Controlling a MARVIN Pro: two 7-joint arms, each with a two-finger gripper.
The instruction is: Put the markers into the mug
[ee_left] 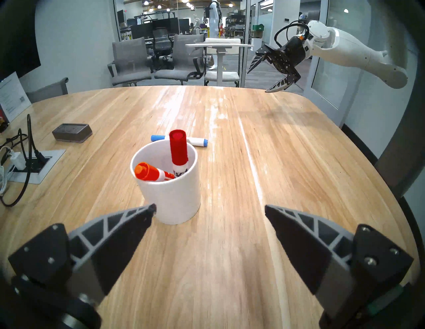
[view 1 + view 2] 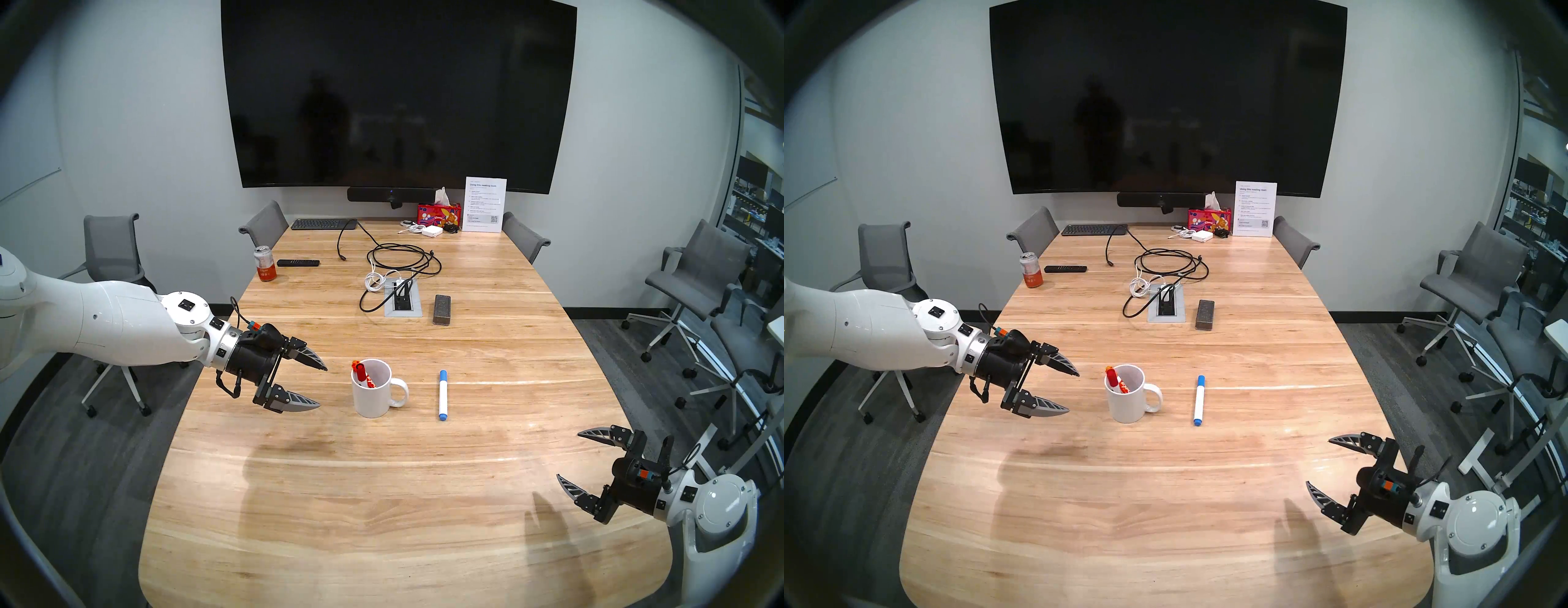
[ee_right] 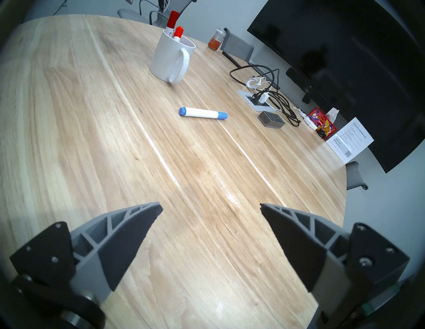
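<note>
White ceramic is catching the room light where the mug (image 2: 373,395) is standing upright on the wooden table (image 2: 382,509), its loop handle pointing toward the robot's right. Two markers are leaning inside it with their caps poking above the rim: the red-capped marker (image 1: 178,149) is standing the taller of the two, and the orange-capped marker (image 1: 150,172) is tilting low against the mug's wall beside it. The blue-capped marker (image 2: 443,395) is lying flat on the table near the mug on its handle side, apart from it and touching nothing else (both of its ends are blue, with a white barrel between).

The left gripper (image 2: 320,387) is hovering just beside the mug on the side away from the handle, its two fingers spreading wide and gripping nothing. The right gripper (image 2: 570,454) is hanging over the near right edge of the table, well apart from the mug and the loose marker, and its fingers are also spreading wide and empty.

Farther back, a dark grey eraser block (image 2: 442,309) is lying beside a power outlet plate (image 2: 413,310) with cables plugged in, and an orange can (image 2: 265,263) is standing near the table's left edge.
</note>
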